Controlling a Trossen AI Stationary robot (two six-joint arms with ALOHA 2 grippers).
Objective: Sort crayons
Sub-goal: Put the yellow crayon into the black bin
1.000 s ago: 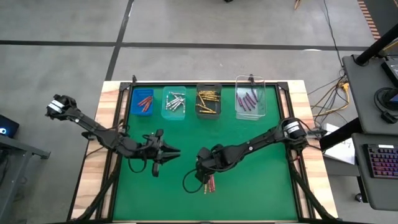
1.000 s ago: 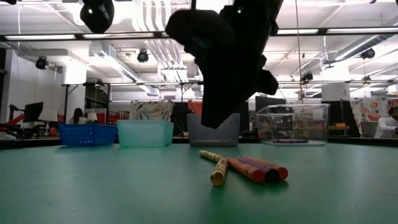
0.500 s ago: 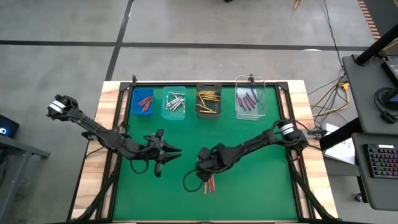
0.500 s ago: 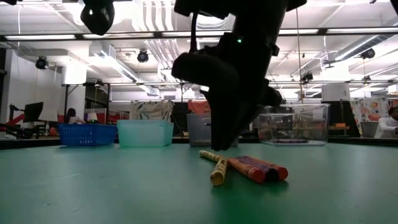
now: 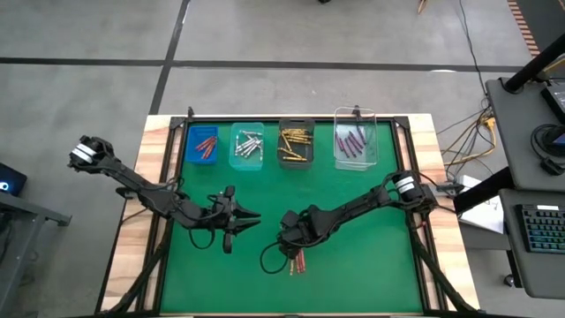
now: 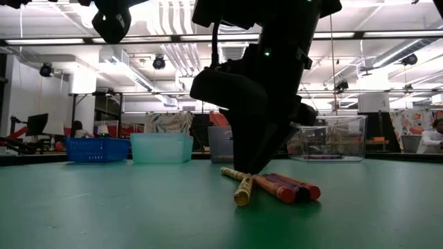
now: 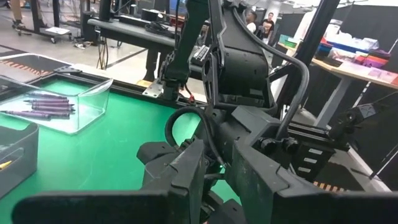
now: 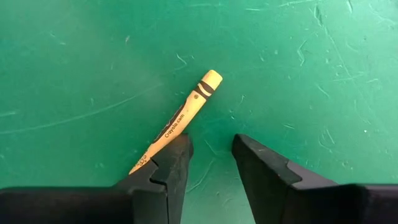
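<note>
A gold-orange crayon lies flat on the green mat, next to a red crayon and a purple one; the cluster shows in the high view. My right gripper is open, low over the mat, with one finger over the gold crayon's near end. It also shows in the high view and the low view. My left gripper hovers left of it, empty, with a narrow gap between its fingers. My right gripper points down at the mat, and one fingertip covers the gold crayon's near end. I cannot tell whether it touches the crayon. The crayon lies flat on the mat, its other end free.
Four bins stand in a row at the far edge: blue with red crayons, pale with silver ones, grey with gold ones, clear with purple ones. Bare green mat lies around the crayon cluster.
My right gripper has come down from above the crayon cluster until its fingertips stand at the mat by the gold crayon's end. My left gripper has drifted a little toward the table's right. The crayons have not moved.
</note>
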